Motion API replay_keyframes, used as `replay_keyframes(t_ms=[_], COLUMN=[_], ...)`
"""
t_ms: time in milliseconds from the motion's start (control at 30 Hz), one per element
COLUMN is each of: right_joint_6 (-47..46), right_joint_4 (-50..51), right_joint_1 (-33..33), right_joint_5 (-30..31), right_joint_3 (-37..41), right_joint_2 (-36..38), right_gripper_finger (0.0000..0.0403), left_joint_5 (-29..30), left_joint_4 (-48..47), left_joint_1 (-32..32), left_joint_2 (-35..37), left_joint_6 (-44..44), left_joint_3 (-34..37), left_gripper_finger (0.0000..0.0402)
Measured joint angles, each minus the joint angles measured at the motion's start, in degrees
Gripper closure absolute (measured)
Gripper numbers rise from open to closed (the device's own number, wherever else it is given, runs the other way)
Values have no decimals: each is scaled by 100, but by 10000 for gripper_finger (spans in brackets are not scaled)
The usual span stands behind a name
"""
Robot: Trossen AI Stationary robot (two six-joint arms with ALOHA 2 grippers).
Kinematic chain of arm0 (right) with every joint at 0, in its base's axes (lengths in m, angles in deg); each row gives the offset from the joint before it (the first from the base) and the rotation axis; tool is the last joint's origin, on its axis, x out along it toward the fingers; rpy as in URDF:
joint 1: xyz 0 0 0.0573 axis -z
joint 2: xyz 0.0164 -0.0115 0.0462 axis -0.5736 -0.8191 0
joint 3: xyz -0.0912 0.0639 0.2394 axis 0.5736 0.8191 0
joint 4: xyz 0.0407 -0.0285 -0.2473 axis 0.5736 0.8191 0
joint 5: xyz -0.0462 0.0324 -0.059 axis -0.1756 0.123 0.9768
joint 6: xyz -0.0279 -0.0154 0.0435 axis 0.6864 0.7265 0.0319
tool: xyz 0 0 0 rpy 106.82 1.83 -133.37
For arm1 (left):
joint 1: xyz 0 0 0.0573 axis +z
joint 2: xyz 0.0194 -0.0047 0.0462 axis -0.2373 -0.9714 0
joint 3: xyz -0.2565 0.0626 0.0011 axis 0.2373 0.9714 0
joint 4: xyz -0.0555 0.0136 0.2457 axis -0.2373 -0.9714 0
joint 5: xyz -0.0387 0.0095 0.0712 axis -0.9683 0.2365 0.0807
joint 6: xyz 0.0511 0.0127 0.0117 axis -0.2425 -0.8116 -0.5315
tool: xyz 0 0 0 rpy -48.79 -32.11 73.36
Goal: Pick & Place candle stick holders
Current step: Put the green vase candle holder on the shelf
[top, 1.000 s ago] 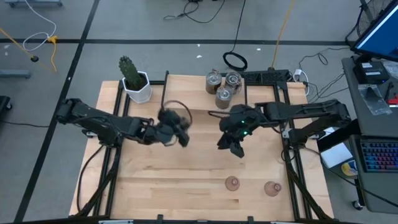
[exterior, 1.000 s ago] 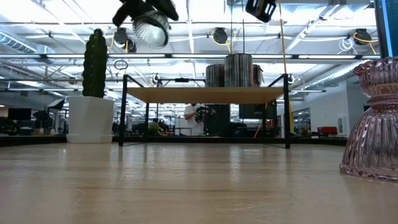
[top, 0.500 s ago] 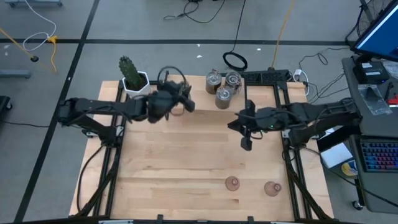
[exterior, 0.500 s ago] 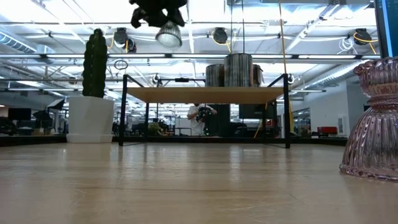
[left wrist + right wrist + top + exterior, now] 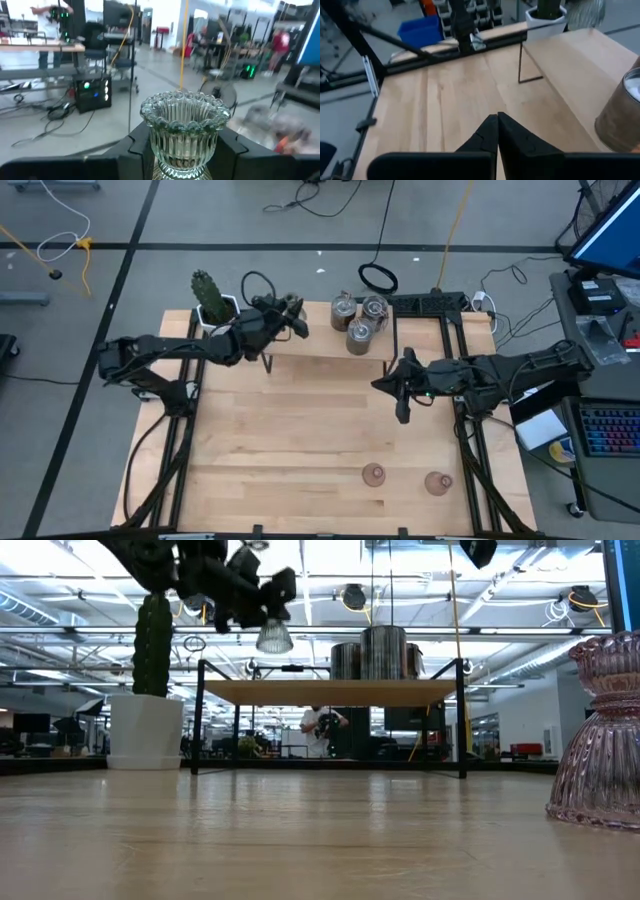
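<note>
Wooden table (image 5: 300,430) under both arms, raised shelf (image 5: 330,345) along the far edge. White-potted cactus (image 5: 212,302) at the shelf's left end. Three silvery jars (image 5: 358,320) clustered on the shelf. Two pink holders (image 5: 404,478) near the front edge, right of middle. Left claw (image 5: 290,320) raised above the shelf beside the cactus, pinching the pale green holder (image 5: 184,127) upright between its fingers (image 5: 135,150). Right claw (image 5: 497,127) over the table's right side, pressed together, empty.
</note>
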Motion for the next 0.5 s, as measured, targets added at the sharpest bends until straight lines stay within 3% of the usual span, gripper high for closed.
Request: replay_keyframes(t_ms=[167, 500], right_joint_6=[7, -225], right_joint_4=[-480, -417], right_joint_1=[30, 32], right_joint_5=[143, 300], right_joint_3=[377, 587], right_joint_2=[267, 557], right_gripper_finger=[402, 402], left_joint_5=[-191, -446], left_joint_4=[584, 823], left_joint_1=[226, 537], left_joint_2=[-526, -1065], left_joint_6=[-107, 62], left_joint_3=[11, 7], left_gripper_finger=[276, 276])
